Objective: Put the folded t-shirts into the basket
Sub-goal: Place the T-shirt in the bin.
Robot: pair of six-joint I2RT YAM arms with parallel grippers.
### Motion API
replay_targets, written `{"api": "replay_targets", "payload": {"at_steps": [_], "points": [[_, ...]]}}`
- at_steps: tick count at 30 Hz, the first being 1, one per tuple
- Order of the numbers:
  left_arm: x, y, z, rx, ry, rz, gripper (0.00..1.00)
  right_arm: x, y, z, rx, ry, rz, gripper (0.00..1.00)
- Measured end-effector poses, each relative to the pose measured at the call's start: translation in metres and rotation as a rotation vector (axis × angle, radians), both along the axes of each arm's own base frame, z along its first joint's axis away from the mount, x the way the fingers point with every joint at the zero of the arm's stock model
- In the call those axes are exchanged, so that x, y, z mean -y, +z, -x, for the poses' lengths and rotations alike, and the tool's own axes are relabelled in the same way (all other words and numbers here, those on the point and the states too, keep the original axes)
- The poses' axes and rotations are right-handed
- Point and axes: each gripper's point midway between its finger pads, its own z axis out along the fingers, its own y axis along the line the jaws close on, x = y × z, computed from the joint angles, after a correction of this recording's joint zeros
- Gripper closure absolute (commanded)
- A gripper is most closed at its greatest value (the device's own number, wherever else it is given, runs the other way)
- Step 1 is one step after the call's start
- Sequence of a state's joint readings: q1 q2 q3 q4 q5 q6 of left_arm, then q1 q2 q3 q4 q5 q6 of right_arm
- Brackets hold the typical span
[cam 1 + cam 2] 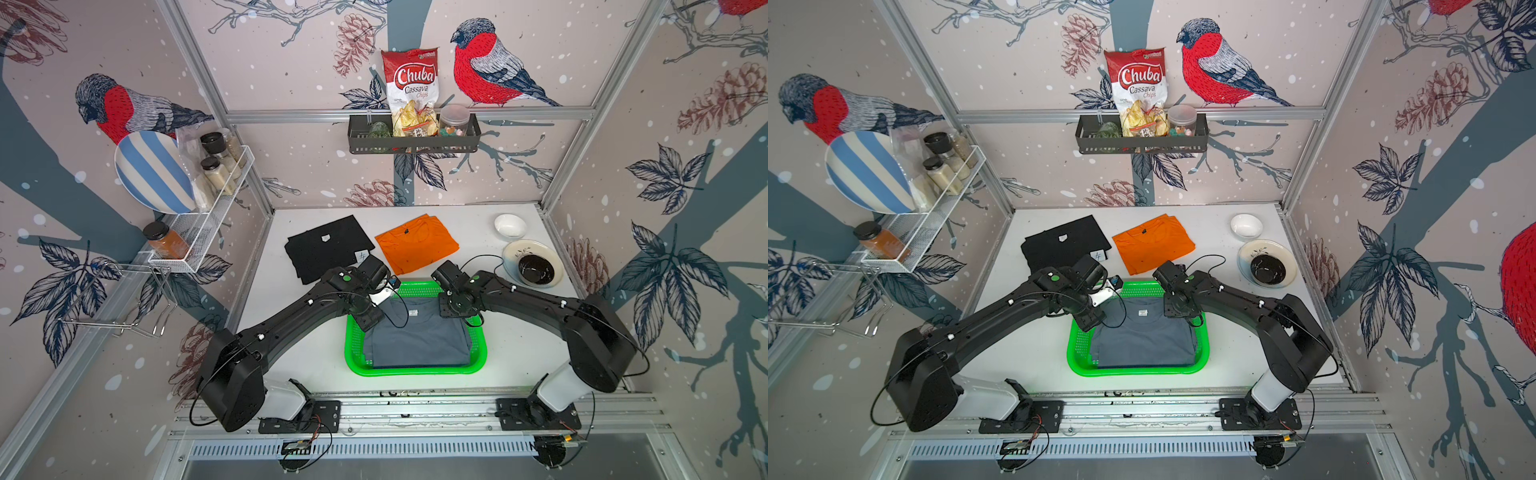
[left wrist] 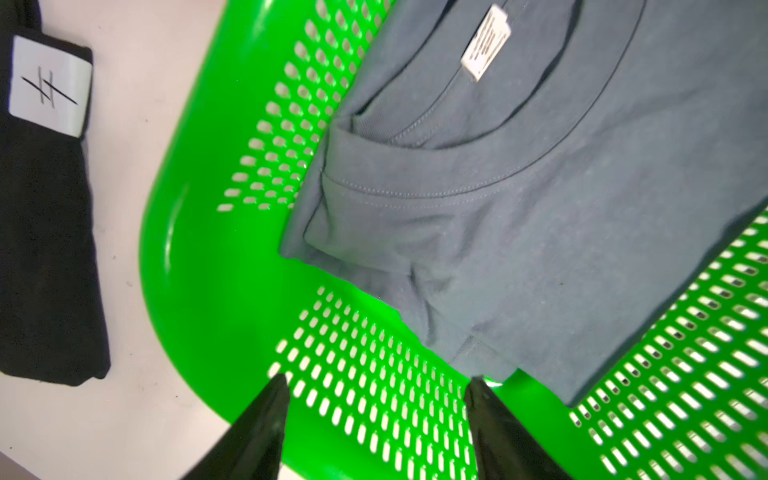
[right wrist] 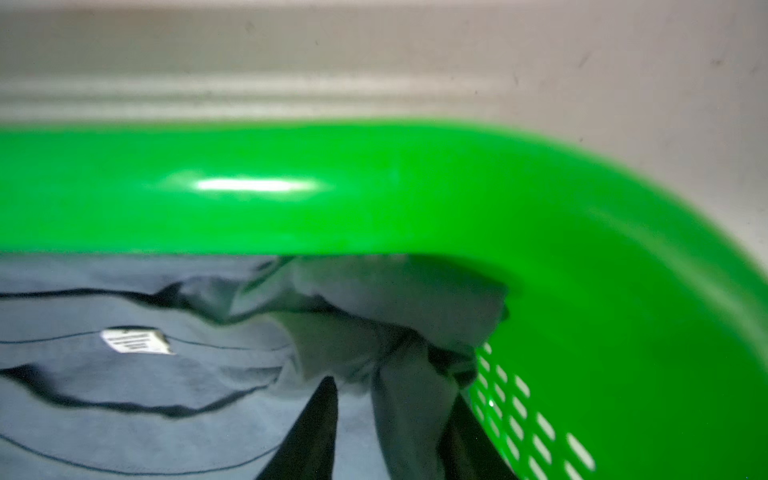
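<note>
The slate grey-blue folded t-shirt [image 1: 419,340] [image 1: 1142,340] lies inside the green basket [image 1: 415,370] [image 1: 1138,370] at the table's front centre. The black shirt [image 1: 328,245] with its white tag and the orange shirt [image 1: 415,245] lie flat on the table behind the basket. My left gripper [image 2: 379,378] hangs open over the basket's far left corner [image 2: 187,291], holding nothing, just off the grey shirt's corner [image 2: 540,208]. My right gripper [image 3: 392,390] is down in the far right corner under the rim [image 3: 374,187]. Its jaws stand apart with a raised fold of grey shirt [image 3: 415,415] between them.
A small white bowl [image 1: 510,225] and a plate carrying a dark bowl [image 1: 534,264] sit at the table's right back. A white wire rack [image 1: 199,232] with jars hangs on the left wall. A black shelf [image 1: 413,139] hangs on the back wall.
</note>
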State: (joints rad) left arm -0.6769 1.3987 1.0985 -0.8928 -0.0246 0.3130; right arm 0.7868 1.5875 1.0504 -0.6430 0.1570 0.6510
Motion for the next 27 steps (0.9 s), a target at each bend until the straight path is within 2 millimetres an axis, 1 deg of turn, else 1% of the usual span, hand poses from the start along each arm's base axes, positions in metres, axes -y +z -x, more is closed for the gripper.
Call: {"api": "replay_targets", "payload": {"at_steps": [3, 5, 6, 8, 10, 12, 13, 15, 16, 20, 23, 24, 27], "points": [[0.010, -0.002, -0.006, 0.002, -0.021, 0.027, 0.36, -0.005, 0.031, -0.006, 0.062, 0.000, -0.042, 0.56], [0.019, -0.009, -0.012, 0.005, -0.045, 0.042, 0.40, -0.010, 0.050, -0.007, 0.097, 0.010, -0.064, 0.57], [0.025, -0.013, -0.014, 0.006, -0.057, 0.050, 0.41, -0.012, 0.056, -0.006, 0.106, 0.016, -0.068, 0.59], [0.037, -0.024, -0.018, 0.022, -0.102, 0.046, 0.42, -0.015, 0.066, -0.003, 0.119, 0.028, -0.080, 0.66], [0.051, -0.035, -0.014, 0.030, -0.168, 0.043, 0.44, -0.018, 0.067, 0.001, 0.113, 0.036, -0.098, 0.74], [0.060, -0.048, -0.009, 0.035, -0.225, 0.033, 0.48, -0.020, 0.060, 0.004, 0.092, 0.033, -0.115, 0.82], [0.062, -0.054, -0.009, 0.038, -0.245, 0.027, 0.49, -0.021, 0.054, 0.005, 0.071, 0.019, -0.130, 0.87], [0.059, -0.067, -0.011, 0.051, -0.263, -0.002, 0.49, -0.020, 0.040, 0.006, 0.034, -0.007, -0.147, 0.94], [0.055, -0.074, -0.013, 0.065, -0.269, -0.027, 0.49, -0.017, 0.031, 0.005, 0.020, -0.024, -0.147, 0.96], [0.045, -0.090, -0.014, 0.100, -0.311, -0.080, 0.48, 0.004, -0.003, 0.008, -0.052, -0.096, -0.115, 1.00], [0.045, -0.093, -0.015, 0.120, -0.333, -0.079, 0.44, 0.022, -0.022, 0.010, -0.088, -0.154, -0.085, 1.00], [0.044, -0.093, -0.015, 0.121, -0.337, -0.079, 0.42, 0.029, -0.029, 0.011, -0.098, -0.172, -0.072, 0.99], [0.043, -0.095, -0.015, 0.124, -0.342, -0.073, 0.40, 0.032, -0.032, 0.008, -0.085, -0.176, -0.072, 0.93]]}}
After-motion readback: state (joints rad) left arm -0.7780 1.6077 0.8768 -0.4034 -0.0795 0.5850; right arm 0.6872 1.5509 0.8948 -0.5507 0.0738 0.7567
